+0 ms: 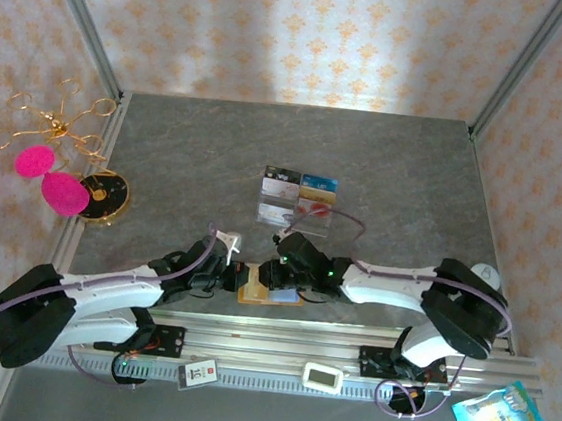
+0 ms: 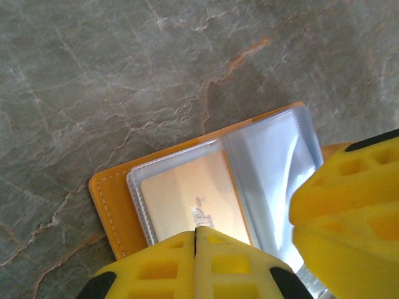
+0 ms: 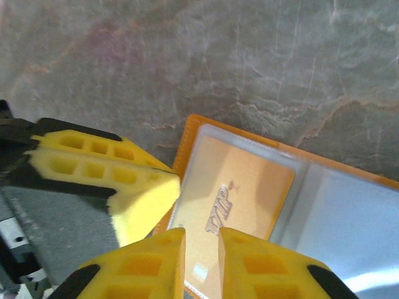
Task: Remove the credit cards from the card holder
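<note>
The orange card holder (image 1: 261,295) lies open and flat near the table's front edge, its clear sleeves facing up. A gold credit card (image 2: 187,198) marked VIP sits inside the left sleeve (image 3: 246,187). My left gripper (image 2: 196,232) is shut, its fingertips resting on the near edge of that sleeve with nothing between them. My right gripper (image 3: 201,246) hovers over the card's lower end with a narrow gap between its fingers; the card's surface shows through the gap. In the top view both grippers meet over the card holder, left (image 1: 237,278) and right (image 1: 276,274).
A clear acrylic tray (image 1: 297,200) holding cards stands mid-table behind the grippers. A gold wire ornament (image 1: 54,121), pink discs (image 1: 53,179) and a black-gold disc (image 1: 105,195) lie at the left edge. A white timer (image 1: 324,377) sits on the front rail, with a blue packet (image 1: 496,414) at the front right.
</note>
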### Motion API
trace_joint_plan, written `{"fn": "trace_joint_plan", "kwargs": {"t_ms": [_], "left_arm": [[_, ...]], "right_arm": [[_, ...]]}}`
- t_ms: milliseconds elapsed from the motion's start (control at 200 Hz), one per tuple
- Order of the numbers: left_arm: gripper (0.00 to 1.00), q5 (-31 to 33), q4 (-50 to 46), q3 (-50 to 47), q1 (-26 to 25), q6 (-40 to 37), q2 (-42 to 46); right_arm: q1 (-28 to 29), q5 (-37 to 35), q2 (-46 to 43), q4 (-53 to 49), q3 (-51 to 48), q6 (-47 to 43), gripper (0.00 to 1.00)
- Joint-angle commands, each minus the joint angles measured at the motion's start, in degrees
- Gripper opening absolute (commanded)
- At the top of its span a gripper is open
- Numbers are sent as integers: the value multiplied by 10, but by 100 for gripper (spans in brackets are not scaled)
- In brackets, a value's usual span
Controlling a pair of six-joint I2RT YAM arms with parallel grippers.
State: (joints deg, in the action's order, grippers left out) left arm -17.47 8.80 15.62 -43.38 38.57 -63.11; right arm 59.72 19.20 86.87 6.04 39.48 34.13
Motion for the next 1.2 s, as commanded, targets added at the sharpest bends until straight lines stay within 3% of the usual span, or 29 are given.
{"fn": "trace_joint_plan", "kwargs": {"t_ms": [0, 265, 511, 596, 731, 1196], "left_arm": [[0, 19, 10, -4, 3, -18, -11], [0, 19, -3, -15, 3, -24, -57], [0, 4, 7, -27, 2, -17, -61], [0, -1, 13, -27, 3, -17, -65], [0, -1, 15, -28, 2, -16, -68], [0, 9, 16, -21, 4, -23, -46]], "right_arm": [[-9, 28, 24, -11, 21, 8, 19], [-22, -3, 40, -36, 12, 29, 17], [-23, 13, 61, -17, 11, 27, 20], [-23, 15, 66, -14, 14, 26, 16], [-26, 9, 61, -10, 8, 33, 0], [-46, -18, -15, -2, -53, 70, 0]]}}
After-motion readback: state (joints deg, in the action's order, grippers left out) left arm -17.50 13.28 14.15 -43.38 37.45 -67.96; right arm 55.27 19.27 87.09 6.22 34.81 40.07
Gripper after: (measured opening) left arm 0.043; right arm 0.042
